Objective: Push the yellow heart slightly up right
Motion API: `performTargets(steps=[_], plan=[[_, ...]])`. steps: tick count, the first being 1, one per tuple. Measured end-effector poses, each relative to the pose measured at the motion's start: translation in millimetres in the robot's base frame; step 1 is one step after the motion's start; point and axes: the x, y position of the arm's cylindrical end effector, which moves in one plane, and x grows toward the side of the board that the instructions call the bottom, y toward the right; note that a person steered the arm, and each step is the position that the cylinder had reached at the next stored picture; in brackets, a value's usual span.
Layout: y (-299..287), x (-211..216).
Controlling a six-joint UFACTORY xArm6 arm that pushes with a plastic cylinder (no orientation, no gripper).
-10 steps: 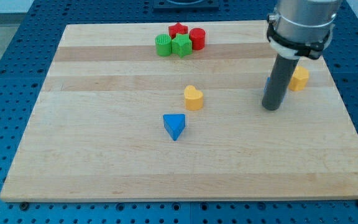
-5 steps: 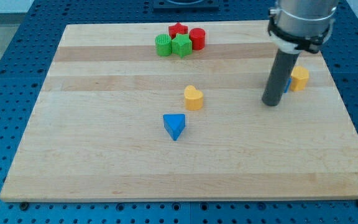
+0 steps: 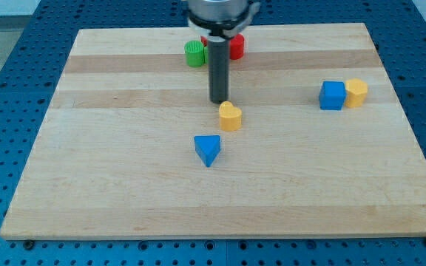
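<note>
The yellow heart (image 3: 230, 116) lies near the middle of the wooden board (image 3: 124, 170). My tip (image 3: 219, 100) stands just above it and slightly to its left in the view, very close to its top edge. I cannot tell whether they touch. The rod rises toward the view's top and hides part of the red and green cluster.
A blue triangular block (image 3: 208, 149) lies below and left of the heart. A green cylinder (image 3: 194, 53) and a red cylinder (image 3: 236, 47) show beside the rod at the top. A blue cube (image 3: 332, 95) and a yellow block (image 3: 356, 92) sit together at the right.
My tip has moved far left, from beside the blue cube and yellow block at the right to just above the yellow heart. No block has visibly moved.
</note>
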Motion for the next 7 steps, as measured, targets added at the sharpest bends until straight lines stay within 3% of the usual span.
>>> performTargets(steps=[1,2,3,5,7], plan=[[-17,20],[4,79],[23,72],[84,10],[59,21]])
